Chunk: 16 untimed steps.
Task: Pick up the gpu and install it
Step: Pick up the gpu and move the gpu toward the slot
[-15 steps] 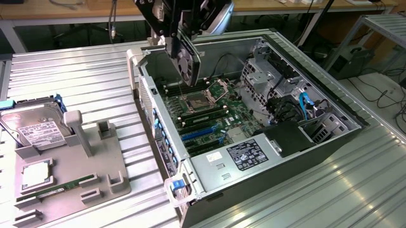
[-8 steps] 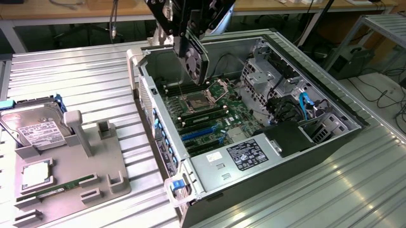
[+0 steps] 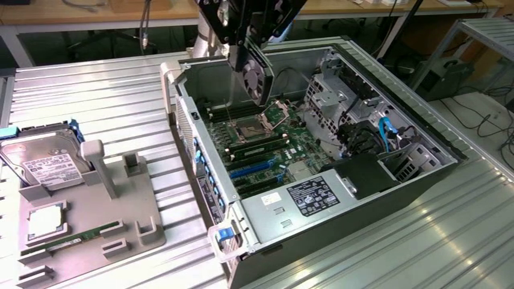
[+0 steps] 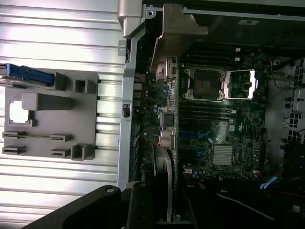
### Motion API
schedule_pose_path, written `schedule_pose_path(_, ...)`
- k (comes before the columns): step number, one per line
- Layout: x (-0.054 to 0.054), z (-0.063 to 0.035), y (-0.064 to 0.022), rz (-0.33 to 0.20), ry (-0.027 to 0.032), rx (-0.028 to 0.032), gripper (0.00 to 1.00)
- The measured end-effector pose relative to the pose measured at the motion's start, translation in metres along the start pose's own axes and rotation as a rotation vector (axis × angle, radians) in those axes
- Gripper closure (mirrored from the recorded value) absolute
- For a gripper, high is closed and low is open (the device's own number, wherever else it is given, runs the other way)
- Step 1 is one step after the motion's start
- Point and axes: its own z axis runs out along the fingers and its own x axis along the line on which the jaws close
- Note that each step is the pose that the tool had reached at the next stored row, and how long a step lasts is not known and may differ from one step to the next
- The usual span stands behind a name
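Note:
The gpu [image 3: 259,75], a black card with one round fan, hangs on edge above the open computer case [image 3: 418,174], over the back part of the motherboard [image 3: 269,141]. My gripper [image 3: 249,42] comes down from above and is shut on the card's upper end. In the wrist view the gpu [image 4: 164,176] appears edge-on, its silver bracket running out from my gripper [image 4: 143,207] along the case's rear wall. The blue expansion slots [image 3: 253,167] lie below and in front of the card, apart from it.
A grey fixture tray [image 3: 105,211] on the exterior view's left holds a silver hard drive [image 3: 44,159], a processor [image 3: 46,220] and a green memory stick [image 3: 80,235]. Inside the case are an open processor socket [image 4: 205,83], drive cages [image 3: 337,96] and a power supply [image 3: 309,195].

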Motion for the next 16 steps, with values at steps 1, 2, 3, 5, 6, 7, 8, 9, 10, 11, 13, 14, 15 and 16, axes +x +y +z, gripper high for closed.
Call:
schedule_pose_path(1,-0.002,0.0,-0.0001,0.0,0.0,0.0,0.73)
schedule_pose_path(2,-0.003,0.0,-0.0002,0.0,0.0,0.0,0.73)
schedule_pose_path(3,-0.004,0.0001,-0.0003,0.0,0.0,0.0,0.73)
schedule_pose_path(5,-0.009,0.0001,-0.0006,0.0,0.0,0.0,0.73)
schedule_pose_path(6,-0.011,0.0001,-0.0007,0.0,0.0,0.0,0.73)
schedule_pose_path(7,-0.013,0.0001,-0.0008,0.0,0.0,0.0,0.73)
schedule_pose_path(8,-0.015,0.0002,-0.0009,0.0,0.0,0.0,0.73)
schedule_pose_path(9,-0.016,0.0002,-0.0011,0.0,0.0,0.0,0.73)
schedule_pose_path(10,-0.019,0.0003,-0.0013,0.0,0.0,0.0,0.73)
schedule_pose_path(11,-0.023,0.0004,-0.0015,0.0,0.0001,0.0001,0.73)
schedule_pose_path(13,-0.029,0.0006,-0.0019,0.0,0.0,0.0,0.73)
schedule_pose_path(14,-0.033,0.0008,-0.0021,0.0,0.0,0.0,0.73)
schedule_pose_path(15,-0.035,0.0009,-0.0023,0.0,-0.0001,-0.0001,0.73)
schedule_pose_path(16,-0.037,0.001,-0.0024,0.0,-0.0002,-0.0001,0.73)
